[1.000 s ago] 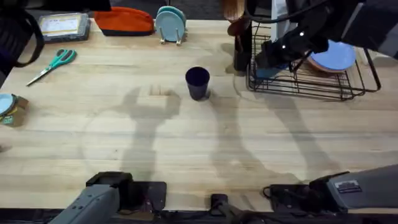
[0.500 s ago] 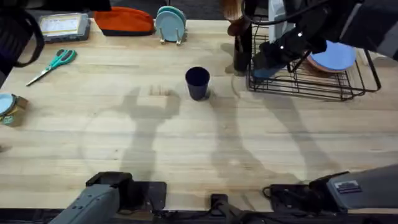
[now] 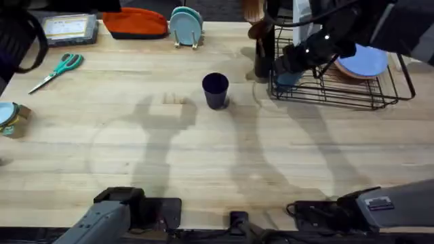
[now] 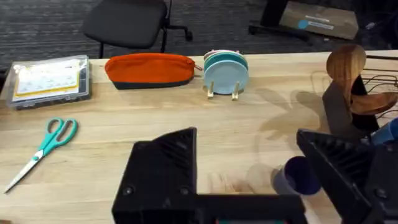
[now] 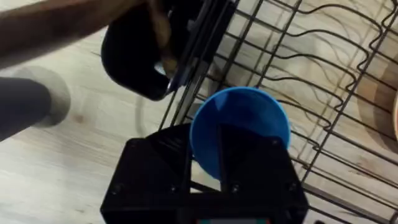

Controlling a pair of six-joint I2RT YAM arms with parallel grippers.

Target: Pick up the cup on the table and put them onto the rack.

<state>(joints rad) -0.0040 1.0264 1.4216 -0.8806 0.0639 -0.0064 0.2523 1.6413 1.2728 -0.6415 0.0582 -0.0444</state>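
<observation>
A dark navy cup (image 3: 215,89) stands upright on the table's middle, and also appears low in the left wrist view (image 4: 297,176). My right gripper (image 3: 293,66) reaches over the left end of the black wire rack (image 3: 352,91), opening at the wall of a bright blue cup (image 3: 287,78). In the right wrist view the blue cup (image 5: 239,121) faces mouth-up over the rack's wires (image 5: 298,62), with one finger inside it and my right gripper (image 5: 202,148) opening at its rim. My left gripper (image 4: 245,149) hangs open above the table, short of the navy cup.
A dark utensil holder (image 3: 263,57) with wooden spoons stands just left of the rack. Plates (image 3: 363,62) lie in the rack's right part. Teal plates on a stand (image 3: 186,27), an orange pouch (image 3: 135,22), scissors (image 3: 57,71) and a clear box (image 3: 66,28) line the far left.
My right gripper with the blue cup has shifted slightly at the rack's left end. The navy cup and the left arm have not moved.
</observation>
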